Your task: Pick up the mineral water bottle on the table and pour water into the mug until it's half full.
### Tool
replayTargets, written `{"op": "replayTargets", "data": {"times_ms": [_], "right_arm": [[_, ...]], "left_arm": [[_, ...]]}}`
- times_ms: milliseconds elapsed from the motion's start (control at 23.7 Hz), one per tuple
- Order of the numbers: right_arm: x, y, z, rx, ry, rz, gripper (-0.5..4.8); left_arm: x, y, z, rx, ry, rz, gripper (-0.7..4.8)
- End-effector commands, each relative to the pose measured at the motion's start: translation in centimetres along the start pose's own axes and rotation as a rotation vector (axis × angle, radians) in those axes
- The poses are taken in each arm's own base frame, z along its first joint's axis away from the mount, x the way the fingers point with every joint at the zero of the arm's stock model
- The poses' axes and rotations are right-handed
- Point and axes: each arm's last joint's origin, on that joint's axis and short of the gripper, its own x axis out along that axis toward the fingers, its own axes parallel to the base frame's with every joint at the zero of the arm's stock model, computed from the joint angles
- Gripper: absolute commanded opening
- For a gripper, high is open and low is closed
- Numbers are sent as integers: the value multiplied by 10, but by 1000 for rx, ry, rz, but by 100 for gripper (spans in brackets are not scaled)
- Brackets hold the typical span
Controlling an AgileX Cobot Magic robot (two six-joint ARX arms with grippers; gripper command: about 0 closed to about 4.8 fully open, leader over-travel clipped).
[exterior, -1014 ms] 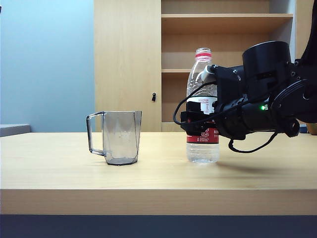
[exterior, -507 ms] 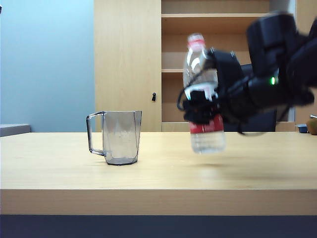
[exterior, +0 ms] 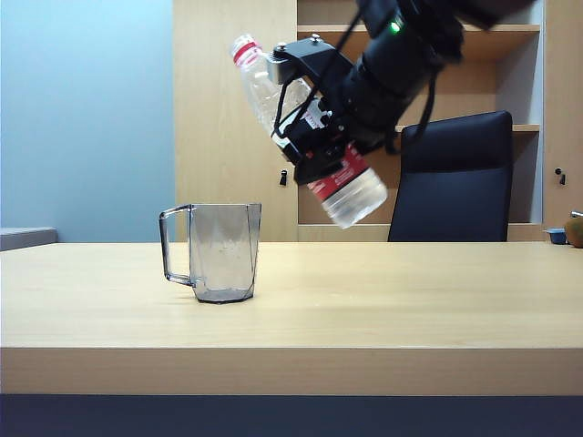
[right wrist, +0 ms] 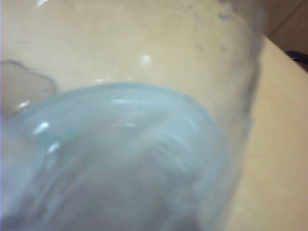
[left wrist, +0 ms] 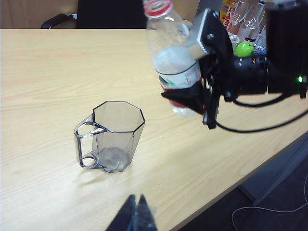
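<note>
Bottle (exterior: 305,127) lifted, tilted, clamped in right hand (exterior: 314,150)

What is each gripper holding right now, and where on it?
The right gripper grips the bottle around its labelled middle, lifted and tilted above the table. The left gripper, raised above the table, holds nothing.

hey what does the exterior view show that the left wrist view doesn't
Only the exterior view: the shelving unit and blue wall behind the table, and the black chair's full backrest.

Only the left wrist view: the left gripper, shut, raised above the table; the green ball; the mug's inside.

Both: the right gripper holding the mineral water bottle tilted in the air beside the mug on the table.
</note>
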Motion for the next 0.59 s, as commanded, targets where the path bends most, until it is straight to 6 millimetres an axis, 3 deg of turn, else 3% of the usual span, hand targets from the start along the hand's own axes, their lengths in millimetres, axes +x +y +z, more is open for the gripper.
{"op": "replayTargets", "data": {"times_ms": [42, 380, 591], "right_arm": [[-4, -7, 11, -138, 108, -53, 274], [-7, -15, 17, -363, 213, -93, 285], [9, -13, 15, -475, 321, -117, 315]], "left_arm": [[-1, -1, 3, 17, -15, 0, -5], [-1, -1, 3, 16, -15, 0, -5], [-1, -1, 3, 16, -14, -1, -5]]}}
